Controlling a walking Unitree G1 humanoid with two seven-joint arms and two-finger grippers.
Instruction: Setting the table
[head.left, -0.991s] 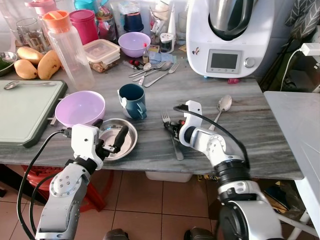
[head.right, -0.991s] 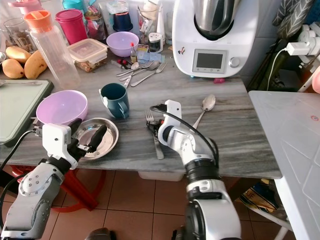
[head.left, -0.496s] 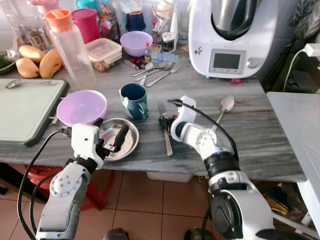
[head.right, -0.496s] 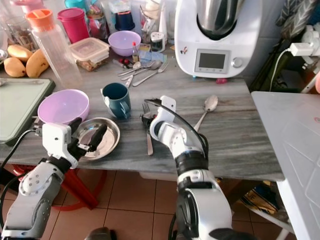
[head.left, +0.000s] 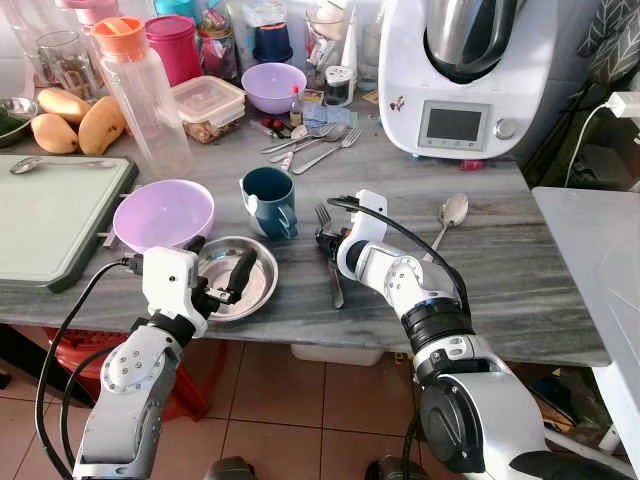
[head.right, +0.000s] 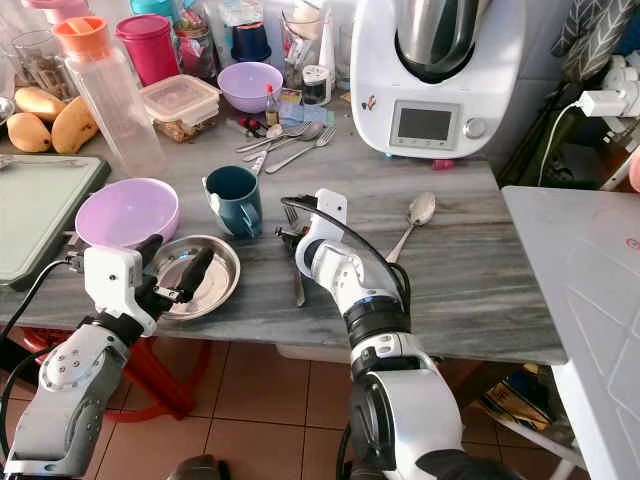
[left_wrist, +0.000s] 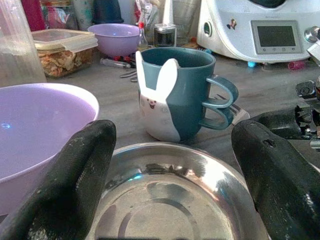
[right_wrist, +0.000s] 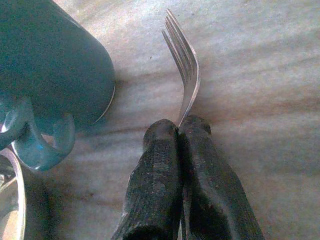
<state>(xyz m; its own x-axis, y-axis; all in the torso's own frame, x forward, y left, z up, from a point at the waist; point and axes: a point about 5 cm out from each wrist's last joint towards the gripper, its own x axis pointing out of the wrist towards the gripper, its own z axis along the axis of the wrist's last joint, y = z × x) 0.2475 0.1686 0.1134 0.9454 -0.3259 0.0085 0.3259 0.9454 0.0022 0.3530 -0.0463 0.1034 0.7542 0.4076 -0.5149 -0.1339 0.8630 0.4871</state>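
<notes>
The right gripper (right_wrist: 179, 131) is pinched shut on the neck of a steel fork (head.left: 330, 250), its two black fingers (right_wrist: 160, 170) pressed together with almost no gap. The fork lies on the grey marble countertop (head.left: 480, 270), just right of the teal rabbit mug (head.left: 266, 200) and the shallow steel dish (head.left: 240, 280). Whether it is lifted clear of the stone or still dragging on it is hard to tell — the wrist view suggests it sits very low, perhaps touching.

The fork's long axis runs roughly away from the robot: tines ahead of the fingertips, toward the loose cutlery at the back, handle trailing back under the wrist toward the table's near edge. It leans only slightly off that line.

To place it well, I would keep the grip firm at the neck, since a thin flat stem can pivot between soft pads. Square the handle to the near edge, keep the tines pointing away, and set it just beside the dish without nudging the mug, whose handle is close to the fingertips. Lower it flat before letting go, so it does not rock or skid.

The left gripper (left_wrist: 175, 165) hovers spread wide over the near rim of the dish, holding nothing, with the lilac bowl (left_wrist: 40, 120) just beside one finger. A spoon (head.left: 448, 215) lies well off to the right gripper's far side.
</notes>
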